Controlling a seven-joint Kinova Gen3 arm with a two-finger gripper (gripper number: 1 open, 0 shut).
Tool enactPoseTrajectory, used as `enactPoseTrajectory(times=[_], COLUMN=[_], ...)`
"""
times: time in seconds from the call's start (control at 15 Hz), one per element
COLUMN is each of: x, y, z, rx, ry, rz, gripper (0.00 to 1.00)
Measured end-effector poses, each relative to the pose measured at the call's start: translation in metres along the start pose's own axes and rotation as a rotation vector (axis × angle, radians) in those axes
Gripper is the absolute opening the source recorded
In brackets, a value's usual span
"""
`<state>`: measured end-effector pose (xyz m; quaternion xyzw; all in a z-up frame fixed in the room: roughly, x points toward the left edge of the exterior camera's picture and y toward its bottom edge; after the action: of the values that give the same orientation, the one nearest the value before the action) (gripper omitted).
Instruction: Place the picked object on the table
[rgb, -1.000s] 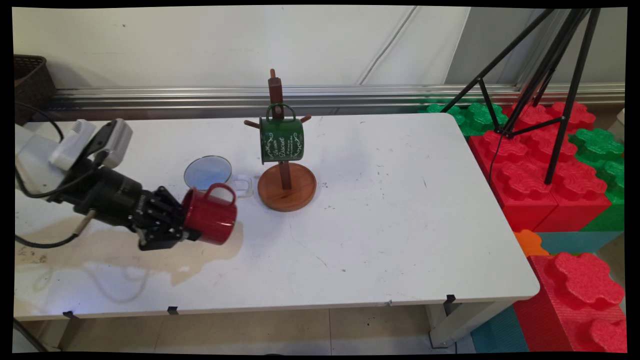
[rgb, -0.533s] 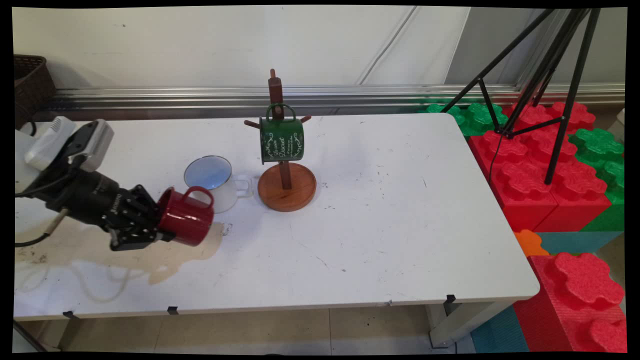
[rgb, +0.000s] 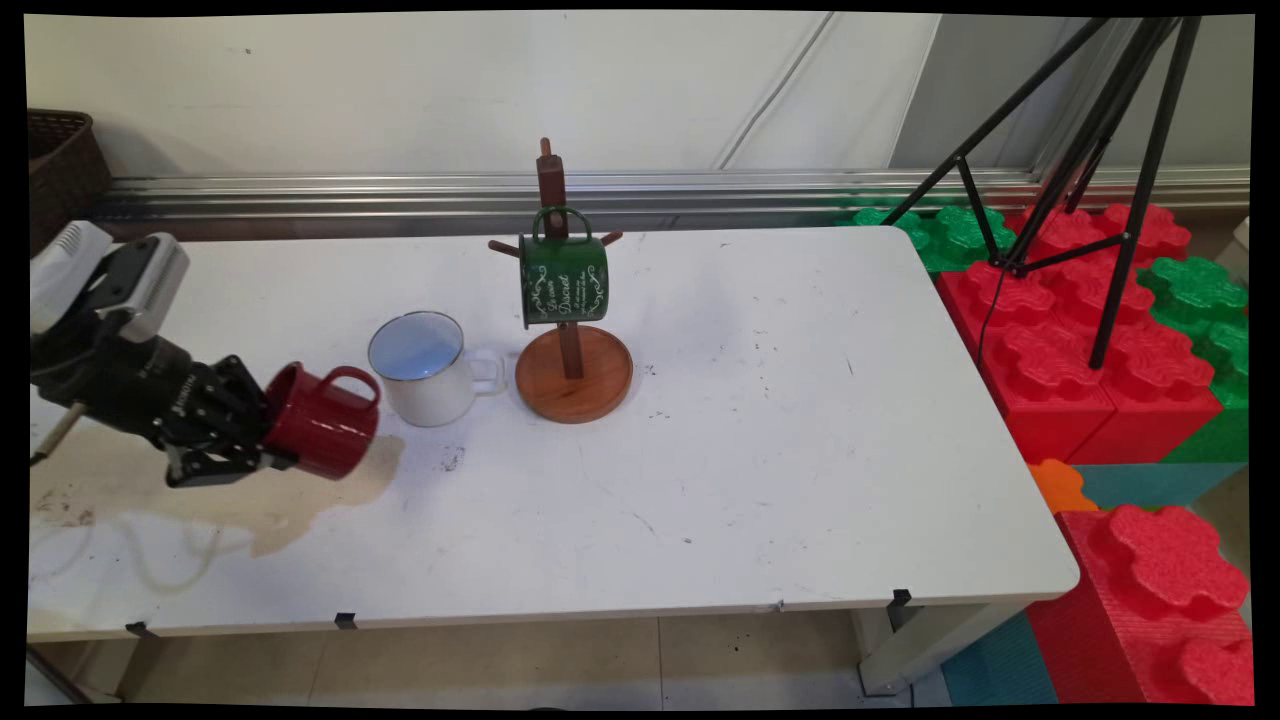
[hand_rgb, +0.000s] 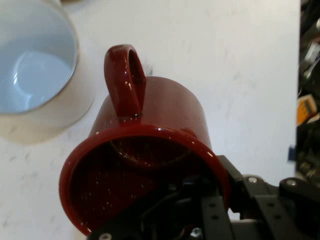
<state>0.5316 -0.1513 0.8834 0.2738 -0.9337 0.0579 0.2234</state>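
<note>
My gripper is shut on the rim of a red mug, held on its side just above the table's left part, handle up and base pointing right. In the hand view the red mug fills the middle, one finger inside its mouth, the other outside the wall. A white enamel mug stands upright just right of it, seen as the white mug at the upper left. A green mug hangs by its handle on a wooden mug tree.
The white table extends to the right. A dark wicker basket sits at the back left. A black tripod stands over red and green foam blocks beside the table's right edge.
The arm has pulled back to the left with the red mug in its grip, uncovering the white mug. The mugs on the table and the tree have not moved.
</note>
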Motion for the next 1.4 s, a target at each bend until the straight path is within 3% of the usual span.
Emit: enactPoseTrajectory(times=[0.4, 0.87, 1.4], x=[-0.018, -0.032, -0.039], y=[-0.017, -0.037, -0.05], z=[-0.012, -0.013, 0.0], rx=[0.054, 0.105, 0.125], ry=[-0.094, -0.162, -0.199], rz=[0.056, 0.104, 0.14], gripper=[0.0, 0.0, 0.0])
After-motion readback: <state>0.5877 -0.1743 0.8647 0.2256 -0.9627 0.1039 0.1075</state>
